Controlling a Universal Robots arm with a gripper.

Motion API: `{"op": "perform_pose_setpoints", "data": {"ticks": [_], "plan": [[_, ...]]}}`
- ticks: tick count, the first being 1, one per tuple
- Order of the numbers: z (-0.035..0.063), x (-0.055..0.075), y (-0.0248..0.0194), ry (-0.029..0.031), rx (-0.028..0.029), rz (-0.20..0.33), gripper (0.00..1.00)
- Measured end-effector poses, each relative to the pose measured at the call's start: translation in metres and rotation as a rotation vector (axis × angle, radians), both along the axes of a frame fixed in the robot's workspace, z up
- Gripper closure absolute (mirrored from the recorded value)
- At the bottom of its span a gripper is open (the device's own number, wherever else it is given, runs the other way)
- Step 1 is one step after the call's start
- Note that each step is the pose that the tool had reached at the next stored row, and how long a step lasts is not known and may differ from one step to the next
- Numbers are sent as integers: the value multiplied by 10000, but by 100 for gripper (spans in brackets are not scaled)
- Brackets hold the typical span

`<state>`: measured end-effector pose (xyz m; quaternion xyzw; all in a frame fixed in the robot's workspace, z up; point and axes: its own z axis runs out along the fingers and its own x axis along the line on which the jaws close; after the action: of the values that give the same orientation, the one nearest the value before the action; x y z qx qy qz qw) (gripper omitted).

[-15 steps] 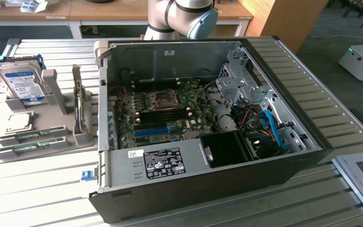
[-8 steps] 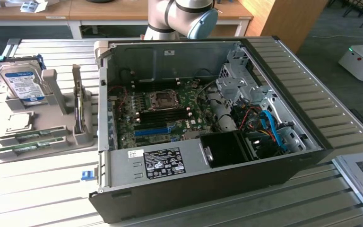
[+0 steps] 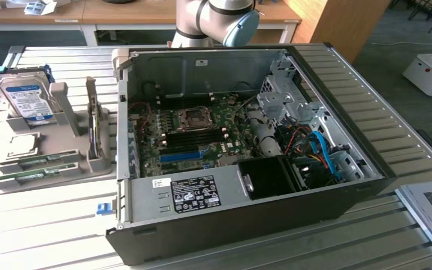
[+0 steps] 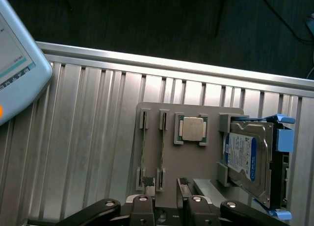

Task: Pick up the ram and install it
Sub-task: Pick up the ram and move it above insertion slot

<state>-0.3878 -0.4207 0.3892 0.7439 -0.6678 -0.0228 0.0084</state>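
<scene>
The gripper's [image 4: 167, 189] two fingers [image 4: 143, 206] stand well apart with a clear gap between them, and they hold nothing. In the wrist view the ram [image 4: 161, 147] is seen edge-on as a thin line. Its long axis runs straight away from the gripper, and its near end falls in line with the gap between the fingertips. How high the fingers hang above it cannot be told.

The ram stands on its long edge in a grey holder [image 4: 206, 160]. A second green stick [image 4: 142, 147] is just beside it and parallel, outside the gap. That makes two sticks, alike in looks. On the ram's other side the holder carries one square processor chip [image 4: 191, 128], and beyond that one hard drive [image 4: 245, 157] propped upright.

In the exterior view the holder [image 3: 58, 177] sits at the left of the frame on the ribbed metal table [image 3: 43, 225]. The ram [image 3: 42, 161] is at the lower left, with its long axis running across the frame and rising slightly toward the exterior view's right. The twin stick [image 3: 27, 176] lies just below it.

One open computer case [image 3: 224, 225] fills the middle of the frame, well apart from the ram. A single blue slot [image 3: 180, 156] shows on its board. The arm [image 3: 216, 22] shows at top centre. In the wrist view, one pale device with a screen [image 4: 14, 64] rests on the table away from the holder.
</scene>
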Motion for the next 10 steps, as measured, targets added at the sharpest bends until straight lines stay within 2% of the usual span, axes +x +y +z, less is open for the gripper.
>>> {"op": "perform_pose_setpoints", "data": {"ticks": [10], "plan": [[0,0,0,0,0,-127,69]]}}
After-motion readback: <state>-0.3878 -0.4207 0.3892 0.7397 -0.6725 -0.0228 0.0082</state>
